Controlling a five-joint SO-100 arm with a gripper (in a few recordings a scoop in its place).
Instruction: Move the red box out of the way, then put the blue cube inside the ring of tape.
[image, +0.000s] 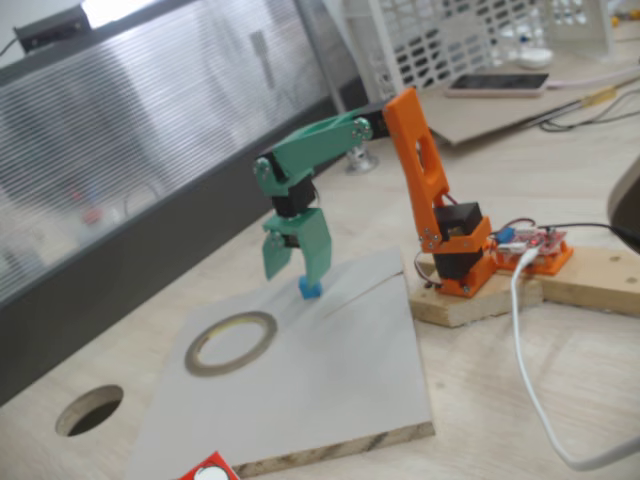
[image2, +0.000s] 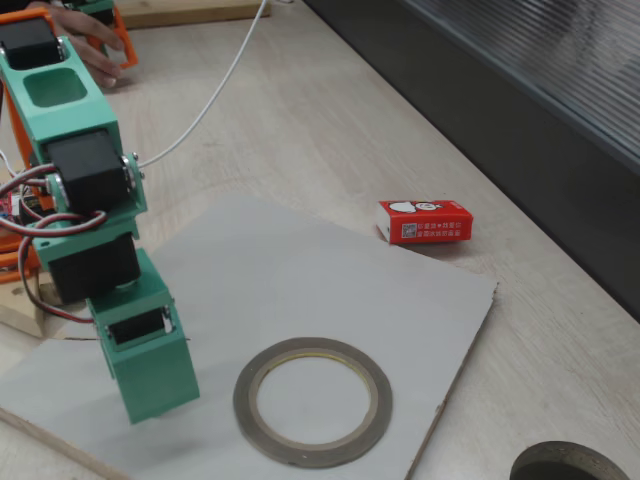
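We see the board (image: 330, 370) lying flat on the table (image: 560, 350). The ring of tape (image: 231, 342) lies on the board, toward its left side in a fixed view. The cube (image: 310, 288) sits on the board behind the ring and to its right, right under the gripper (image: 296, 262). In a fixed view the box (image2: 425, 221) lies on the table, just off the board's near edge. The desk hole (image: 89, 410) is left of the board.
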